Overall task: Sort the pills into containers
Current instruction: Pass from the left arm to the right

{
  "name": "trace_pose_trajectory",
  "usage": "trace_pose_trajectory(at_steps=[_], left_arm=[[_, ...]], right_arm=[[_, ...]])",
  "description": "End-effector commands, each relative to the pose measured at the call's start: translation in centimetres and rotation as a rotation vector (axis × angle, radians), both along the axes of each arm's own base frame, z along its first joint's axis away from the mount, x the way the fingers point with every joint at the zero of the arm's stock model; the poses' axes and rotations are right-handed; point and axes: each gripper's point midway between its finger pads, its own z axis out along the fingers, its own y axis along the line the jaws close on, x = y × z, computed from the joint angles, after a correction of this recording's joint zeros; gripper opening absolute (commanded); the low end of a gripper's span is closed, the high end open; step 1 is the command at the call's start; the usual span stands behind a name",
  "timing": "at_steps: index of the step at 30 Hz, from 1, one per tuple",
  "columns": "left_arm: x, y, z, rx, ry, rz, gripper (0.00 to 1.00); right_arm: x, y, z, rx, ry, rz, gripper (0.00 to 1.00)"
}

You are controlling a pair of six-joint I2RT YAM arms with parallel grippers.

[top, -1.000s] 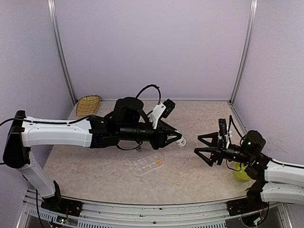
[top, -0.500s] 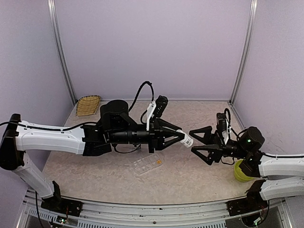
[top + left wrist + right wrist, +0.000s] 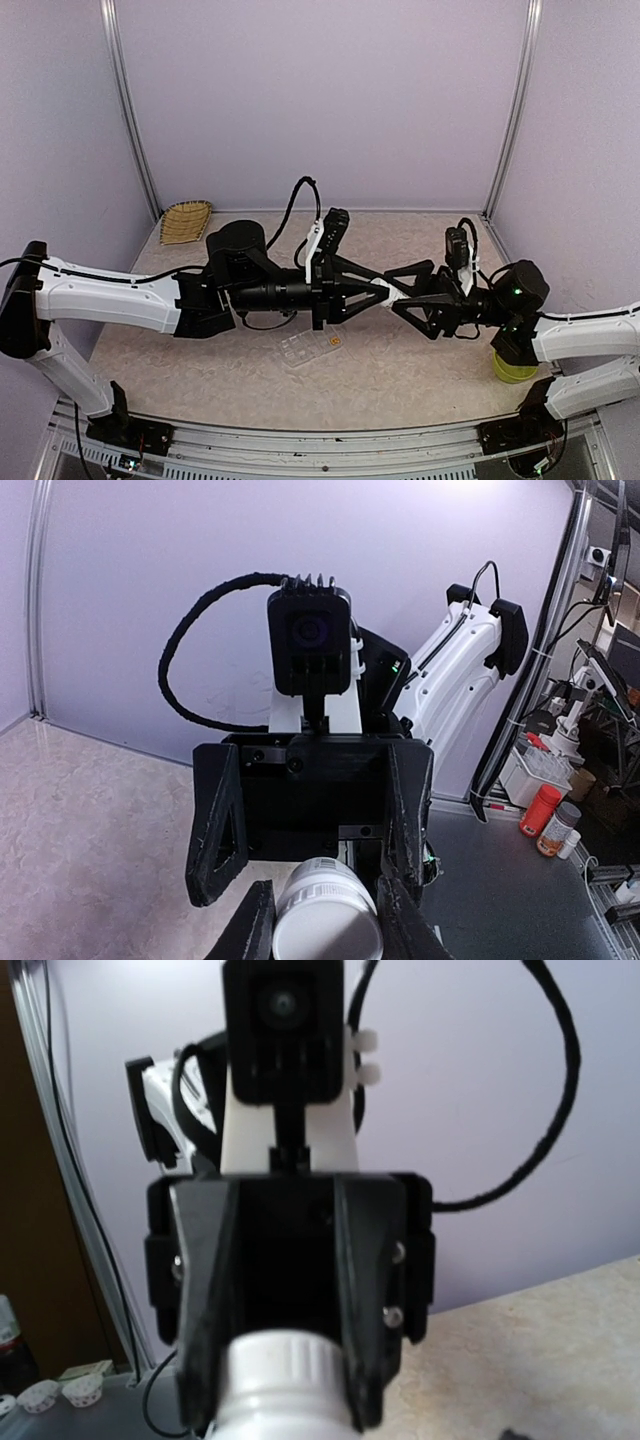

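A small white bottle (image 3: pixel 393 291) hangs in the air between both grippers. My left gripper (image 3: pixel 380 289) is shut on it; in the left wrist view its fingers (image 3: pixel 250 925) clamp the bottle (image 3: pixel 325 915) at the near end. My right gripper (image 3: pixel 400 295) faces it from the right, its jaws standing open on either side of the bottle with a gap showing (image 3: pixel 305 880). The right wrist view shows the ribbed cap (image 3: pixel 280 1360) between the left fingers (image 3: pixel 200 1310). Below lies the clear organizer box (image 3: pixel 305 352) of containers, with an orange pill (image 3: pixel 335 343) in one cell.
A yellow-green bowl (image 3: pixel 515 372) sits under the right arm at the near right. A woven basket (image 3: pixel 186 220) rests at the back left corner. Purple walls and metal posts enclose the table (image 3: pixel 200 360).
My left arm has carried the bottle up and to the right. My right gripper has moved left until its jaws straddle the bottle, and they have narrowed somewhat.
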Motion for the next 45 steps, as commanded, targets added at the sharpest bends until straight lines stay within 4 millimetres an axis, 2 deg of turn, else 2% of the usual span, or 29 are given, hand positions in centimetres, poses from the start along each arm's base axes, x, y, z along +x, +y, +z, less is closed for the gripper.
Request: trace_pose_trajectory(at_steps=[1, 8, 15, 29, 38, 45], left_arm=[[-0.4, 0.9, 2.3, -0.076, -0.036, 0.012, 0.10], [-0.2, 1.5, 2.6, -0.092, -0.045, 0.039, 0.10], [-0.1, 1.8, 2.8, -0.101, -0.047, 0.049, 0.10], [0.0, 1.4, 2.4, -0.090, -0.034, 0.046, 0.10], [0.3, 1.4, 2.2, -0.085, -0.031, 0.060, 0.10], [0.5, 1.3, 1.8, -0.074, -0.022, 0.063, 0.10]], right_arm=[[-0.5, 0.4, 1.8, 0.046, -0.029, 0.025, 0.71], [-0.3, 1.1, 1.4, 0.033, -0.014, 0.035, 0.62], [-0.2, 1.7, 0.9, 0.015, 0.005, 0.050, 0.63], [-1.0, 1.8, 1.8, 0.036, -0.016, 0.085, 0.62], [-1.3, 1.9, 2.0, 0.037, -0.031, 0.111, 0.49], [-1.7, 2.0, 2.0, 0.041, -0.039, 0.137, 0.48]])
